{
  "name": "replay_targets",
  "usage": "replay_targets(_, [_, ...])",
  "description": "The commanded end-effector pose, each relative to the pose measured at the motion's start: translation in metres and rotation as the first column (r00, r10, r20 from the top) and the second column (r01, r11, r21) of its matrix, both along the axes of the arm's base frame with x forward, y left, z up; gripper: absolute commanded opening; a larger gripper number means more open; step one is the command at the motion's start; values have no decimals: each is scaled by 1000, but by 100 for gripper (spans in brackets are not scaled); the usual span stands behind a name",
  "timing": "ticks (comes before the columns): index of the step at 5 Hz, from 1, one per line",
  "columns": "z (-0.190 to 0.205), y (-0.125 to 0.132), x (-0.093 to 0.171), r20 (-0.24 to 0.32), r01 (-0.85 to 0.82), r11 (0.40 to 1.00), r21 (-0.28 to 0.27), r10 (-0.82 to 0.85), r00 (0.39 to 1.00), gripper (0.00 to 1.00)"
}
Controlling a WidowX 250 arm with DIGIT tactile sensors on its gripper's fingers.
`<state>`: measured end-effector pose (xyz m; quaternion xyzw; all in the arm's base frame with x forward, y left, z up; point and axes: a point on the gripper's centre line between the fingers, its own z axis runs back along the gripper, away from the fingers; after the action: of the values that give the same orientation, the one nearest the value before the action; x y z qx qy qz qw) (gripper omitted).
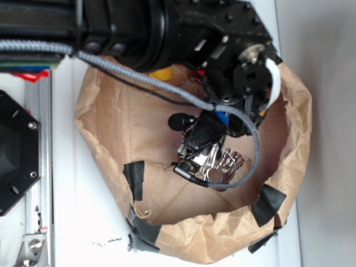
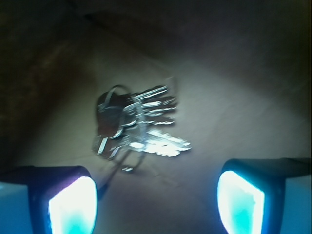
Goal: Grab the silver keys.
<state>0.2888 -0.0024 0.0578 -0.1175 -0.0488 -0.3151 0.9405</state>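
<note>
The end effector (image 2: 156,195) hung with jaws apart above the silver keys (image 2: 139,126), which looked light, stiff and slippery; their bunched heads offered the best hold.

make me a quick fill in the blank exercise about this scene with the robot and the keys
1. The silver keys lie on the floor of a brown ____ bag.
2. In the wrist view, the gripper has its jaws ____, with nothing between them.
3. The torn rim of the bag is patched with strips of ____ tape.

Missing words: paper; open; black
</note>
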Motion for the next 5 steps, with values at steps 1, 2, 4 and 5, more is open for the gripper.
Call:
replay_targets(1, [-3, -16, -1, 36, 21, 999, 35, -22, 999, 100])
replay_targets(2, [-4, -20, 0, 47, 16, 999, 42, -18, 999, 100])
replay_targets(4, [-7, -23, 1, 39, 13, 999, 48, -15, 999, 100])
replay_targets(5, [-3, -26, 1, -10, 26, 1000, 8, -26, 1000, 100])
